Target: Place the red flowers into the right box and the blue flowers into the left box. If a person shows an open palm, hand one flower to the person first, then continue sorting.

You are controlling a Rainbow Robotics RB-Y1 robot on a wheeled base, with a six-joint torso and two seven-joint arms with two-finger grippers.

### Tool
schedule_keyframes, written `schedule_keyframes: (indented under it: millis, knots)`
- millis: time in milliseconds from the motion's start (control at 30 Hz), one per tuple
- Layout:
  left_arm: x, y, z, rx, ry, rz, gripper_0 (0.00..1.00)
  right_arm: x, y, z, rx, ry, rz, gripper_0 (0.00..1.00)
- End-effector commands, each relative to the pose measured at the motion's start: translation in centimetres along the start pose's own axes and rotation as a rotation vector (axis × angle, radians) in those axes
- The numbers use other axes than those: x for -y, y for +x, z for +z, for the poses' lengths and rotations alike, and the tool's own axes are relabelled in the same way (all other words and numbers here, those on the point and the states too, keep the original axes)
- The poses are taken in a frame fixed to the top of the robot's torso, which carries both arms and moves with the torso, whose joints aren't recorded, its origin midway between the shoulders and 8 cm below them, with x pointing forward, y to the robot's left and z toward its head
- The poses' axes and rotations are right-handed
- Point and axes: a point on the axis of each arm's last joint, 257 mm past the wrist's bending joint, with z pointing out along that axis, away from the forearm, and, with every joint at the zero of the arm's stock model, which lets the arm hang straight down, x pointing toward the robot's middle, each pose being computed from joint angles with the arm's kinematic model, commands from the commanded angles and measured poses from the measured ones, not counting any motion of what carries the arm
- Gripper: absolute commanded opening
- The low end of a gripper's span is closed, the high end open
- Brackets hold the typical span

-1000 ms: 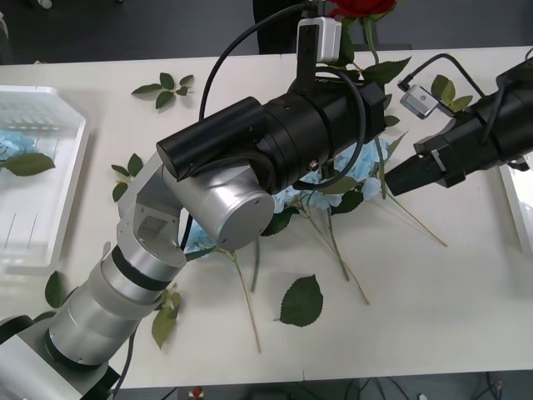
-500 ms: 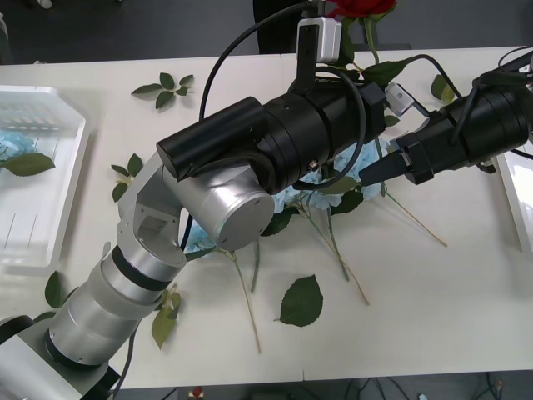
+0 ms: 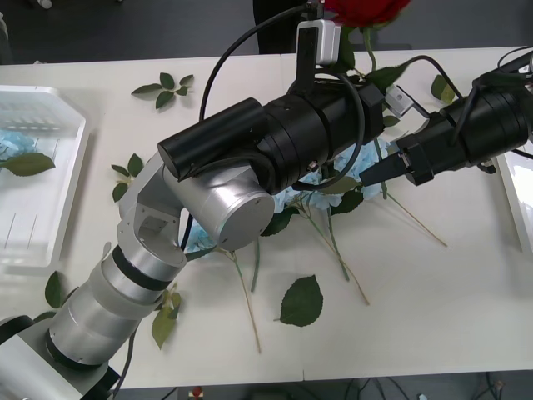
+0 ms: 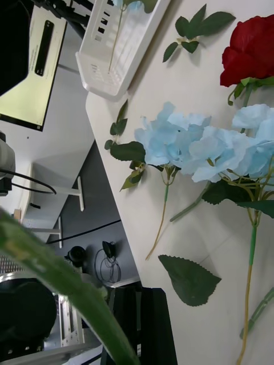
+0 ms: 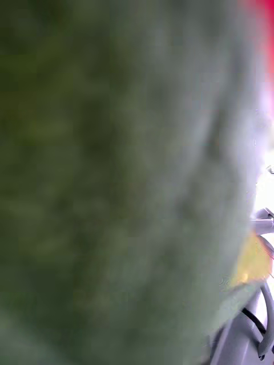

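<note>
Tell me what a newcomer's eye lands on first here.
The left arm stretches diagonally across the table's middle, with a red rose raised at its far end. Beneath it lies a pile of pale-blue flowers, where the right gripper reaches in from the right.

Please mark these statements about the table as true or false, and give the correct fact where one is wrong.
1. The left box has a blue flower in it. True.
2. The heap of blue flowers lies inside a box. False: it lies on the bare table, near the middle.
3. A red rose shows at the far edge of the table. True.
4. The right claw hangs over the left box. False: it is at the heap of blue flowers, far from that box.
5. One loose leaf lies alone on the near part of the table. True.
</note>
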Motion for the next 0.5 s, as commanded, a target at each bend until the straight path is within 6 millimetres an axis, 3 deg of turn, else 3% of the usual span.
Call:
schedule_keyframes:
  millis: [33,333,500]
  knots:
    - [2.2,-1.2,0.1,0.040,0.039,-0.014,0.97,0.8,-0.5,-1.3,-0.009,0.057,0.002,0.00]
    - [2.2,-1.2,0.1,0.040,0.039,-0.014,1.00,4.0,-0.1,-4.5,-0.004,0.188,0.032,0.00]
    - [2.2,-1.2,0.1,0.040,0.039,-0.014,1.00,7.8,0.5,-9.5,0.023,0.359,0.075,0.00]
